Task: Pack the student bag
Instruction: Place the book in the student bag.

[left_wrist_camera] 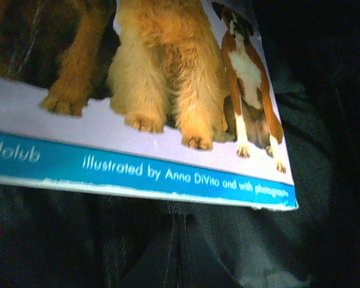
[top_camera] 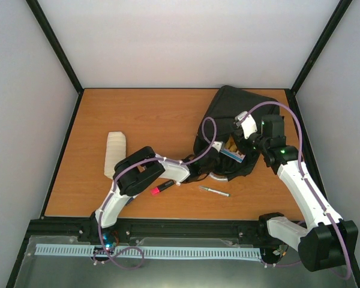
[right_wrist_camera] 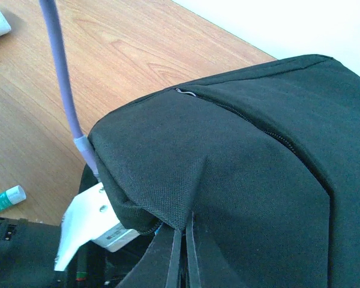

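The student bag [top_camera: 243,114], a large black fabric backpack, lies at the far right of the wooden counter [top_camera: 150,120] with its mouth turned toward the arms. The right gripper [right_wrist_camera: 183,249] is clamped on a fold of the bag's upper edge, its two dark fingers pinched together with cloth between them, and holds that flap raised. The left gripper [top_camera: 203,170] reaches to the opening from the near side. Its fingers are shut, but I cannot tell whether it is closed on anything. Just ahead of its camera a glossy picture book [left_wrist_camera: 156,90], with dogs on the cover and a blue strip along one edge, rests on dark bag fabric at the mouth. Out on the counter, a red marker [top_camera: 162,188] and a slim silver pen [top_camera: 214,191] lie near the bag, and a cream folded cloth [top_camera: 115,153] lies well to the left. The pinch sits on a thin fold; if it slips, the flap would likely drop onto the book and close the mouth. A book pushed in at an angle could snag its corner on the lining, and the purple cable [right_wrist_camera: 63,78] beside the opening might catch.
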Available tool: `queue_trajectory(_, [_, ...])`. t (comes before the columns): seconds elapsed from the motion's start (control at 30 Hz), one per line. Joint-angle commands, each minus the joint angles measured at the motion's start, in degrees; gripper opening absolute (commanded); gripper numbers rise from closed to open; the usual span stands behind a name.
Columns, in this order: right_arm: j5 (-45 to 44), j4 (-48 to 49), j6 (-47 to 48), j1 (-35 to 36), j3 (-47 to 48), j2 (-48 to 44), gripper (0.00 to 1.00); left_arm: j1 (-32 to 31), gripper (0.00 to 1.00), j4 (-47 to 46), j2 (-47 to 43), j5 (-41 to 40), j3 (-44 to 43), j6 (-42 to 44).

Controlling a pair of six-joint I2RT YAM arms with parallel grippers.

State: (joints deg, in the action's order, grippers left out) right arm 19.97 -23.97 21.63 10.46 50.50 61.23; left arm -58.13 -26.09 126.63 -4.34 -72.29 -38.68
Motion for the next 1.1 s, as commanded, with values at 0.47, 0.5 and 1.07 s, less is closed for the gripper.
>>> queue_trajectory(0.47, [4.4,3.6,-0.7,0.0,0.4,-1.1,0.03,-0.1,0.01,-10.3,-5.4,7.3,8.3,-5.0])
queue_trajectory(0.5, [4.4,3.6,-0.8,0.0,0.5,-1.2,0.03,-0.2,0.01,-10.3,-4.8,7.7,7.7,-5.3])
queue_trajectory(1.07, [6.8,3.3,-0.3,0.0,0.2,-1.9,0.03,-0.3,0.01,-6.3,4.4,3.3,-6.0,-7.5])
